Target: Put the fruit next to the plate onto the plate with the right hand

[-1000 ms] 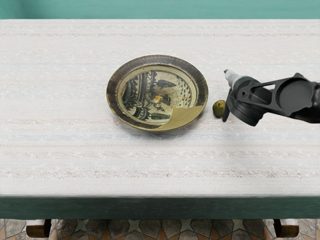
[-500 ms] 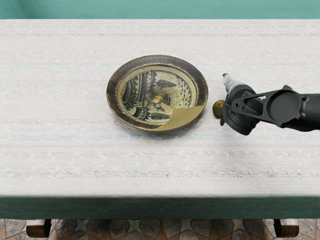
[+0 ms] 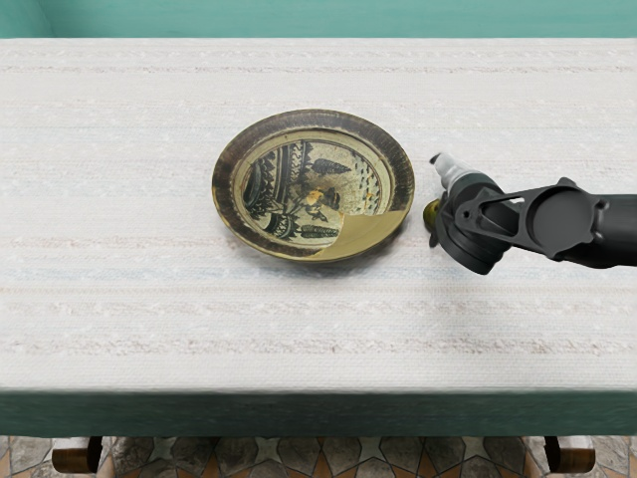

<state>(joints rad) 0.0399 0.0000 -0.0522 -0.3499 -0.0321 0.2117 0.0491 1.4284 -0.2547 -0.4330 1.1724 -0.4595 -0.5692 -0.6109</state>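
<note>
A: Small olive-green round fruit point(image 3: 429, 212)?
B: On the white bench point(image 3: 149, 299), just beside the dark-rimmed painted plate point(image 3: 227, 164), mostly hidden by the black right hand point(image 3: 466, 221); grip cannot be told. Risk: an off-centre closure rolls it away.

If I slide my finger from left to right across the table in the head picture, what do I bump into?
Bare table → plate → fruit, just a green sliver peeking out beside the plate → right robot hand, partly covering the fruit → its dark arm, running off the right edge.
</note>
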